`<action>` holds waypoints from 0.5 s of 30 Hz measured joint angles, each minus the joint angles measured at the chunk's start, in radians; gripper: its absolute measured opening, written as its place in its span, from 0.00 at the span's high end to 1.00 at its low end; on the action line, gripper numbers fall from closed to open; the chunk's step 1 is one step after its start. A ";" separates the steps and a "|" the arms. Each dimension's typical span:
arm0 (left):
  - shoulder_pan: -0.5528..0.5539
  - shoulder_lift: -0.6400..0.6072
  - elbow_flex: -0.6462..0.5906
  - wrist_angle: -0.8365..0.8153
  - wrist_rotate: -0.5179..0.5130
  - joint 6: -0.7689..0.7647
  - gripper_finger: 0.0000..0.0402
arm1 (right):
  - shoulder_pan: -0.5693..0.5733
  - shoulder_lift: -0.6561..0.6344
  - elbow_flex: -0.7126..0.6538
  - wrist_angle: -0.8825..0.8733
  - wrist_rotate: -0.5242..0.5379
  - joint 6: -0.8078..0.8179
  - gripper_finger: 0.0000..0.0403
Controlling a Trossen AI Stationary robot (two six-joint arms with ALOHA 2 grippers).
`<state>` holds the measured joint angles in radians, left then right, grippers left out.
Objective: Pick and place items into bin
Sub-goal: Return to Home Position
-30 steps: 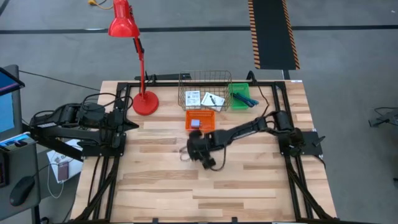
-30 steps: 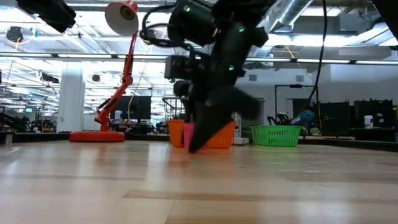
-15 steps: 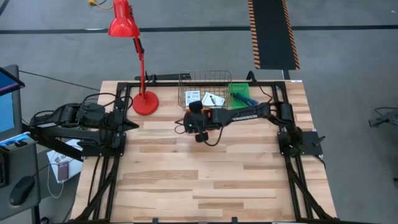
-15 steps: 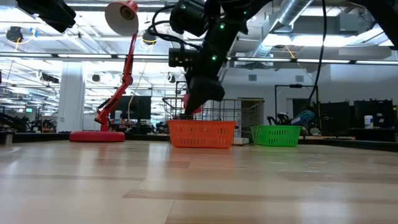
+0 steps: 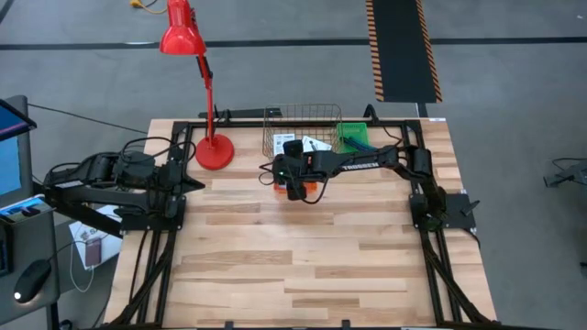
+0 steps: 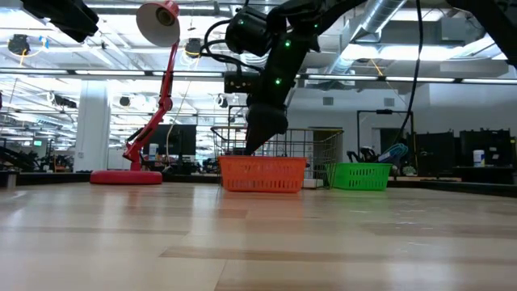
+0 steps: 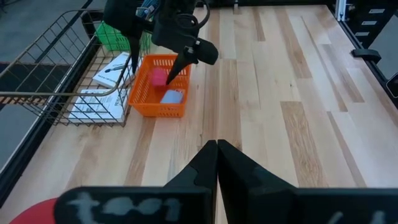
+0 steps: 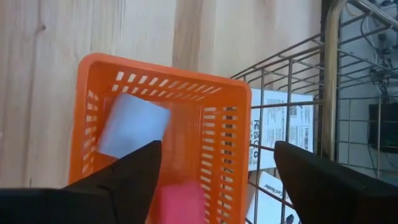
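The left arm sat folded at the table's left edge, and the left gripper [image 7: 216, 148] had its two fingers pressed together with nothing between them. Just right of it stood the red lamp [image 5: 214, 149] on its round base near the far edge. Further right, the wire basket [image 5: 304, 114] held two white printed cards [image 5: 317, 145] lying flat. Directly in front of the basket and touching it stood the orange bin [image 7: 151, 107], with the pale blue cube [image 8: 134, 126] and the pink piece [image 7: 159, 76] resting side by side on its floor. The right gripper [image 8: 217, 148] hung over this bin, clear of its rim, with its fingers [image 8: 127, 173] spread wide and holding nothing. Right of the wire basket stood the green bin [image 5: 348, 131] with dark teal sticks [image 5: 360, 146] inside. The right arm reached in from its base at the table's right edge.
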<state>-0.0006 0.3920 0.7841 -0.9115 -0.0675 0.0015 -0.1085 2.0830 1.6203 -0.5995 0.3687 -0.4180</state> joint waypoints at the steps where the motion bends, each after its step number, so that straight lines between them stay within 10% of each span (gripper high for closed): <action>1: 0.000 0.000 0.000 0.000 0.000 0.000 1.00 | 0.000 0.000 0.000 0.000 0.000 0.005 0.23; 15: 0.000 0.000 0.000 0.000 0.000 -0.002 1.00 | 0.108 0.000 0.001 -0.462 -0.004 0.281 0.21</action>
<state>-0.0002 0.3920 0.7841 -0.9115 -0.0677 -0.0004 -0.0002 2.0830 1.6215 -1.0616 0.3651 -0.1365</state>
